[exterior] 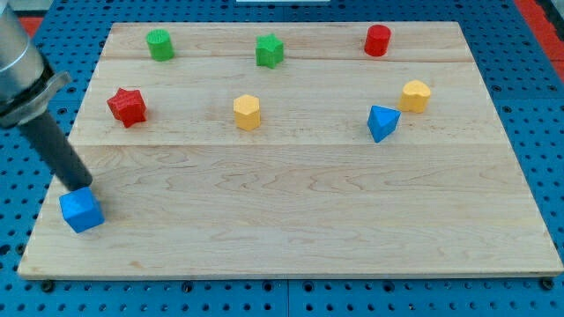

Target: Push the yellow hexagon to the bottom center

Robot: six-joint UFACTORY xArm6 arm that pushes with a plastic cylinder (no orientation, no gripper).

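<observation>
My tip [81, 187] is moving at the desk's [291, 220] left edge, just behind the blue cube [82, 210] near the bottom-left corner. My end effector is a plain rod, holding nothing. The yellow hexagon [248, 112] sits well apart from it, left of centre in the desk's upper half, between the red star [127, 106] and the blue triangular block [382, 122]. Another yellow block [416, 95] lies toward the right edge.
</observation>
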